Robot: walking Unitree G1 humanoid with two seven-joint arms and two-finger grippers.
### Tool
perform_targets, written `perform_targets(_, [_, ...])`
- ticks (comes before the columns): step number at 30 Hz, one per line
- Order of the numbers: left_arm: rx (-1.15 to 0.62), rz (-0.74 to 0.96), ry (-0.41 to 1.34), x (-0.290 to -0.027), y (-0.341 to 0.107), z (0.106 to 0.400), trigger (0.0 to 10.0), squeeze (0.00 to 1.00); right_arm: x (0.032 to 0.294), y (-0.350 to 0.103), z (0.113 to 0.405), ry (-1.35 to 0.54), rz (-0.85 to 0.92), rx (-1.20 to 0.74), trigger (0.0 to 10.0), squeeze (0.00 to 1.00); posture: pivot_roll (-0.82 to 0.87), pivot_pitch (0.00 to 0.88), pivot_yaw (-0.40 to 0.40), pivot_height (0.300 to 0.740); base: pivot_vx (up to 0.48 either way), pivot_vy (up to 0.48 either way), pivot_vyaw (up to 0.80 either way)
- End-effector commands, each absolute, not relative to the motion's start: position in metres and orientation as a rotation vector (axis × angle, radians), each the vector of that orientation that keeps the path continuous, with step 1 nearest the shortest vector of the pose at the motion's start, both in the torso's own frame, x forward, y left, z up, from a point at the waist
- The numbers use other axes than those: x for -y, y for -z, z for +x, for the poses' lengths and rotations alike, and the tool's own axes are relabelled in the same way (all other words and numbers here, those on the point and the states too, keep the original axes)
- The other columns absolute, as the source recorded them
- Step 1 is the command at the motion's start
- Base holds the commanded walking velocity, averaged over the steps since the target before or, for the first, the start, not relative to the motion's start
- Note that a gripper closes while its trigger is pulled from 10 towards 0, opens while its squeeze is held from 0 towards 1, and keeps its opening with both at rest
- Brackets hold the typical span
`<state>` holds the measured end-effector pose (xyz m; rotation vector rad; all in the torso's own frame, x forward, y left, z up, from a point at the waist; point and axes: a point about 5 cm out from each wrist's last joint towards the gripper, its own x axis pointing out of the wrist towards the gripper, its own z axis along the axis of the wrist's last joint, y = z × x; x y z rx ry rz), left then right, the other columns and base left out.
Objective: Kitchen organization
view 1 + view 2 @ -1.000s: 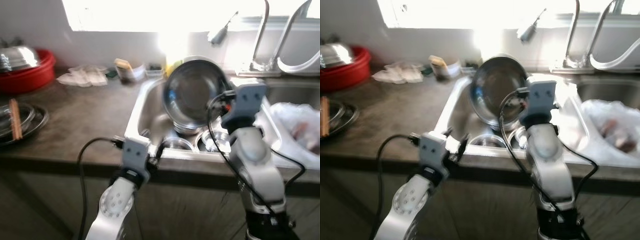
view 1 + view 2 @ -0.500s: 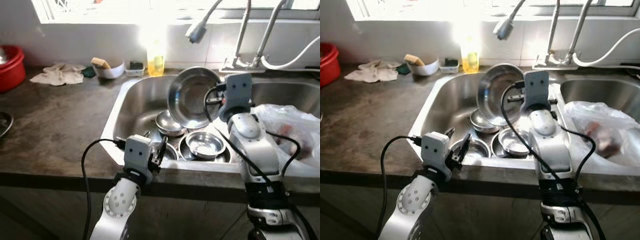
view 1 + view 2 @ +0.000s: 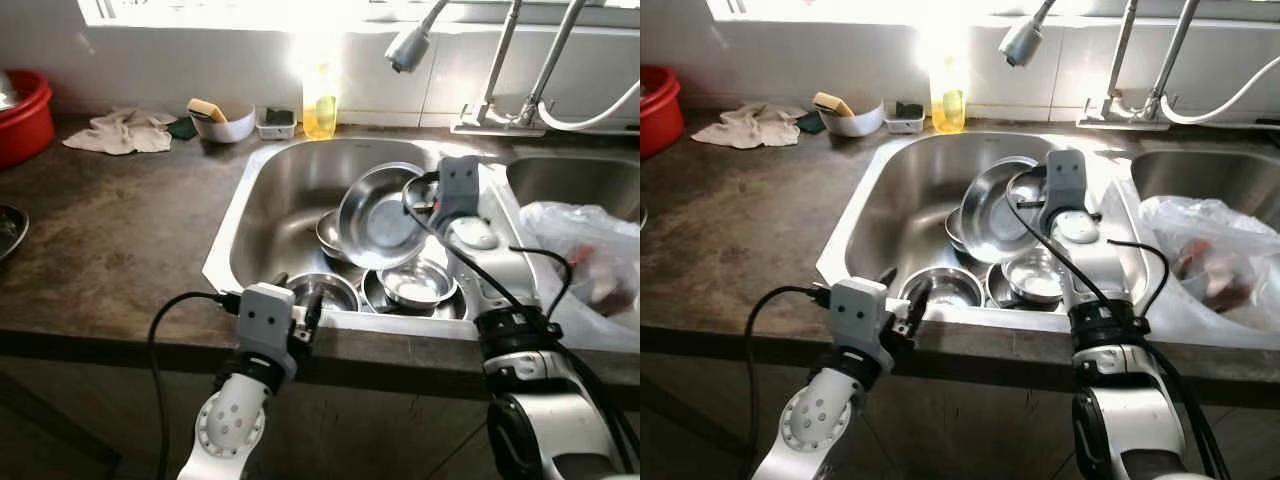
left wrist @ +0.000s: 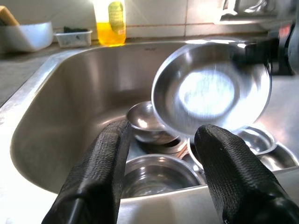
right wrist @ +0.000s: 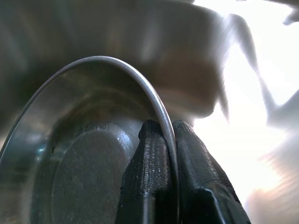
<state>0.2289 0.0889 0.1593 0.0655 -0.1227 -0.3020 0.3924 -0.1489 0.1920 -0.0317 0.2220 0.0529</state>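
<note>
My right gripper (image 5: 164,140) is shut on the rim of a steel plate (image 3: 378,215), held tilted over the sink (image 3: 270,180). Its two black fingers (image 5: 150,158) pinch the plate's edge in the right wrist view. Below the plate lie several steel bowls (image 3: 420,284), one (image 3: 322,292) near the sink's front wall. My left gripper (image 3: 298,305) stands open at the sink's front edge, its fingers (image 4: 105,158) spread with nothing between them and pointing at the plate (image 4: 212,88) and bowls (image 4: 159,175).
A yellow soap bottle (image 3: 320,100), a white dish with a sponge (image 3: 220,120) and a rag (image 3: 125,132) line the back of the dark counter (image 3: 110,240). A red basin (image 3: 20,115) sits far left. A plastic bag (image 3: 590,250) fills the right basin. Faucets (image 3: 500,60) rise behind.
The camera has shifted and tipped down. My right gripper has lowered the plate deeper into the sink, closer to the bowls. My left gripper stays open at the front edge.
</note>
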Motion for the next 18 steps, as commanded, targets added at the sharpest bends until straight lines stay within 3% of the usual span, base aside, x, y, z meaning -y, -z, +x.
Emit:
perform_targets(1, [0.122, 0.065, 0.300, -0.088, -0.163, 0.223, 10.0, 0.00, 0.140, -0.186, 0.395, -0.104, -0.026, -0.276, 10.0, 0.00, 0.13, 0.187, -0.046, 0.740, 0.000, 0.000, 0.00])
perform_targets(8, [0.101, 0.067, 0.301, -0.089, -0.162, 0.218, 10.0, 0.00, 0.132, -0.171, 0.394, -0.166, -0.030, -0.330, 10.0, 0.00, 0.14, 0.202, -0.044, 0.740, 0.000, 0.000, 0.00])
perform_targets(9, [0.100, 0.067, 0.302, -0.089, -0.162, 0.218, 10.0, 0.00, 0.132, -0.170, 0.393, -0.169, -0.029, -0.332, 10.0, 0.14, 0.14, 0.202, -0.044, 0.740, 0.000, 0.000, 0.00])
perform_targets(10, [0.098, 0.066, 0.302, -0.089, -0.162, 0.218, 10.0, 0.00, 0.132, -0.170, 0.394, -0.162, -0.025, -0.327, 10.0, 0.63, 0.14, 0.202, -0.044, 0.740, 0.000, 0.000, 0.00])
perform_targets(11, [0.096, 0.066, 0.302, -0.089, -0.162, 0.218, 10.0, 0.00, 0.133, -0.170, 0.394, -0.153, -0.015, -0.320, 10.0, 1.00, 0.14, 0.202, -0.044, 0.740, 0.000, 0.000, 0.00])
perform_targets(18, [0.093, 0.066, 0.306, -0.088, -0.162, 0.219, 10.0, 0.00, 0.137, -0.167, 0.394, -0.134, -0.002, -0.305, 10.0, 1.00, 0.14, 0.183, -0.044, 0.740, 0.000, 0.000, 0.00])
